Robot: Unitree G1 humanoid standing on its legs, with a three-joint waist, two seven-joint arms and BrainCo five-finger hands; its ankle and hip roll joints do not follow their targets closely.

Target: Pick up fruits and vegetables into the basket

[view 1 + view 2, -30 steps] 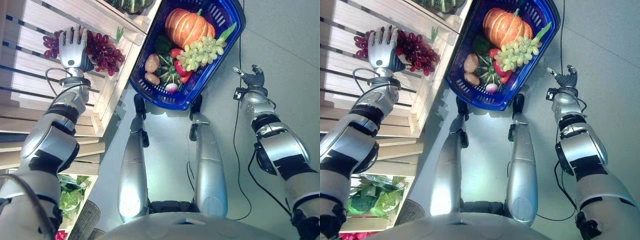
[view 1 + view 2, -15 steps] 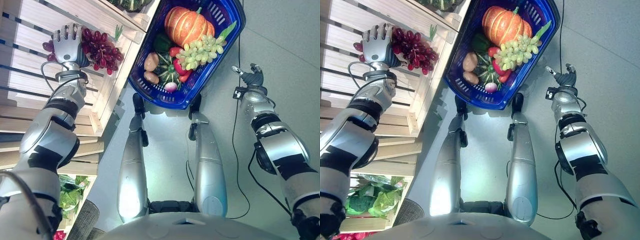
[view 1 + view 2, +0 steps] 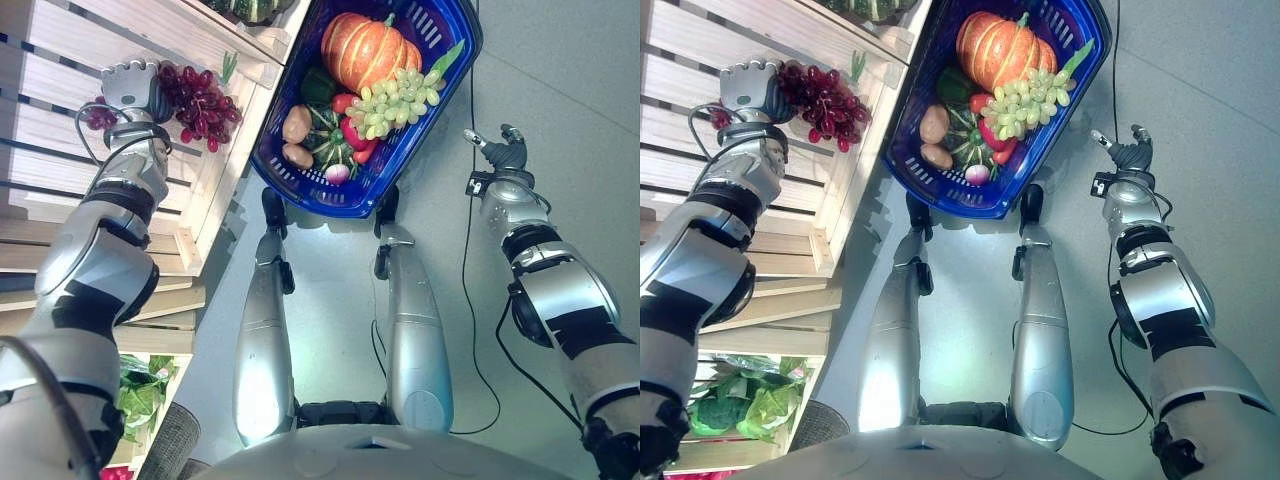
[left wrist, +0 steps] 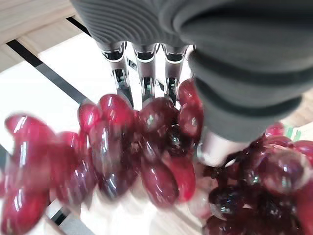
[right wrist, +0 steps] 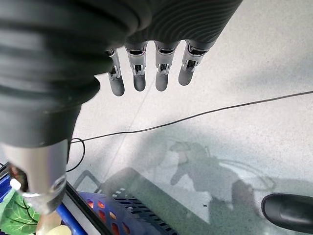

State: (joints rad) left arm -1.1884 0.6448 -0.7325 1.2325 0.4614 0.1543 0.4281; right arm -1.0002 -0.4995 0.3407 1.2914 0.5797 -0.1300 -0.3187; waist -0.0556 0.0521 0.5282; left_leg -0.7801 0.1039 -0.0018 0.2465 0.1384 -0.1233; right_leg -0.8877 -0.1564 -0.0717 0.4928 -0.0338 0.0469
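Left hand (image 3: 128,82) is at 10 o'clock, up on the wooden slatted shelf (image 3: 60,150), pressed against the bunch of red grapes (image 3: 200,100). In its wrist view the fingers (image 4: 142,73) go down into the red grapes and the tips are buried among the berries, so I cannot tell whether they're closed on the bunch or just resting. Part of the bunch sits on each side of the hand, most of it toward the basket side, all of it lying on the slats.

Blue basket (image 3: 440,100) is at 12 o'clock on the grey floor (image 3: 560,80), just beside the shelf's edge. Inside: orange pumpkin (image 3: 365,50) at the far end, green grapes (image 3: 395,100) just in front of it, a red pepper (image 3: 360,135) under them, a dark green striped squash (image 3: 330,130), two potatoes (image 3: 297,125) on the shelf side, and a small radish (image 3: 338,173) at the near rim.

Right hand (image 3: 508,150) is at 2 o'clock over bare floor, well apart from the basket, fingers (image 5: 139,73) straight and spread, holding nothing. A dark shoe (image 5: 288,211) shows on the floor in its wrist view.
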